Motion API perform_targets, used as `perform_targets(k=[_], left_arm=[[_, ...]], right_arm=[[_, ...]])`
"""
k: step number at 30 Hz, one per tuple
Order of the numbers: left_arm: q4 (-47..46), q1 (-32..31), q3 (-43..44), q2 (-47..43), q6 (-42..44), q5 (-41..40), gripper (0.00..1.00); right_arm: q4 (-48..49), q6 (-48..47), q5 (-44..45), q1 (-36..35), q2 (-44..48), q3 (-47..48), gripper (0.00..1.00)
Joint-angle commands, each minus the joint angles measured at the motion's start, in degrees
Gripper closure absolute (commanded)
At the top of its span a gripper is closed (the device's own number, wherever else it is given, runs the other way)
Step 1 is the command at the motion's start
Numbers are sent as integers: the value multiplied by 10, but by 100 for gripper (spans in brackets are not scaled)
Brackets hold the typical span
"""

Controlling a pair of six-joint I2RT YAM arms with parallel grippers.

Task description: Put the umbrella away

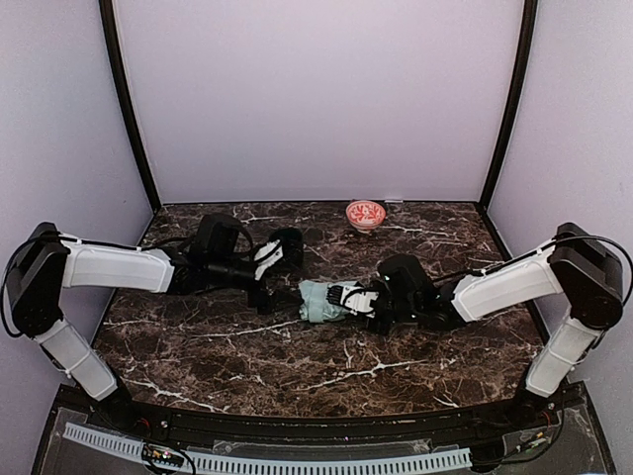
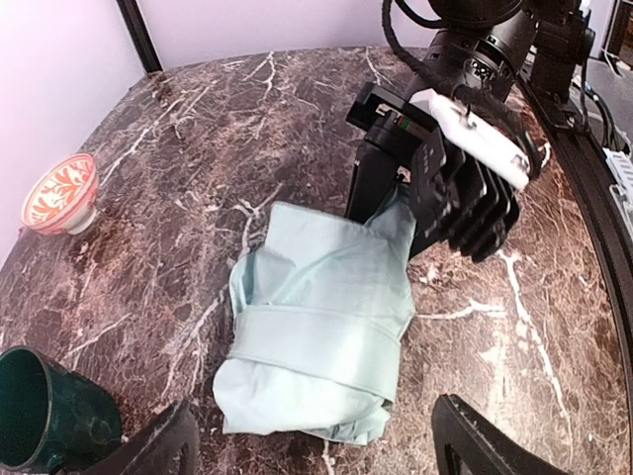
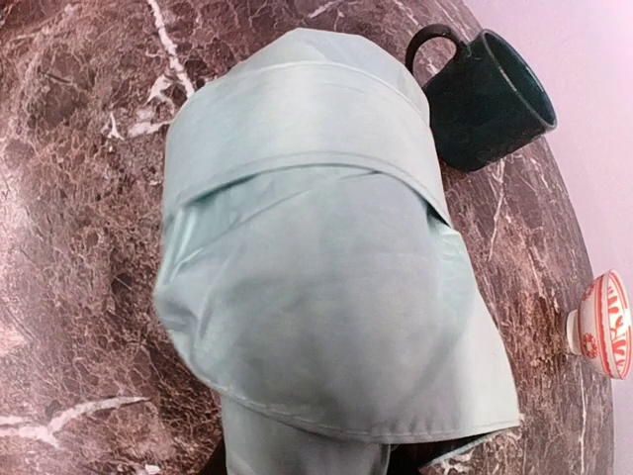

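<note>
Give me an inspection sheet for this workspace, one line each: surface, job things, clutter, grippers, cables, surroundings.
Surface: dark veined marble table.
Job's things: umbrella folded, band wrapped round it, lying mid-table.
Clutter: dark green mug near the umbrella, not touching; red-and-white bowl at the far edge.
Grippers: left gripper open, short of the umbrella; right gripper seems shut on the umbrella's end.
Cables: black cables run along the arms.
Surroundings: pale lilac walls, black corner posts.

The dark marble desk that I work on, veined in white, carries the bundled mint-green umbrella near its middle, a dark green mug near the umbrella, and a small red-and-white bowl well apart by the back edge.
</note>
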State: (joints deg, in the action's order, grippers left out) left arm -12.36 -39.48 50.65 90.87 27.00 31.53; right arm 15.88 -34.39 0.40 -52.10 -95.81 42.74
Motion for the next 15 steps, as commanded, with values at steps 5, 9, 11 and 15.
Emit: perform_targets(k=[5,9,11,15], left_arm=[[-126,0,-81,-92,-77,-55,22],[-225,0,-121,-97,-146,-17,27],[-223,0,-112,-85,-172,1,28],[-210,-1,-113,-86,-142,-12,31]], right_arm=[[21,85,-50,45,63,23,100],[28,55,-26,43,80,22,100],[27,36,3,41,83,21,100],[21,-19,35,32,82,5,100]])
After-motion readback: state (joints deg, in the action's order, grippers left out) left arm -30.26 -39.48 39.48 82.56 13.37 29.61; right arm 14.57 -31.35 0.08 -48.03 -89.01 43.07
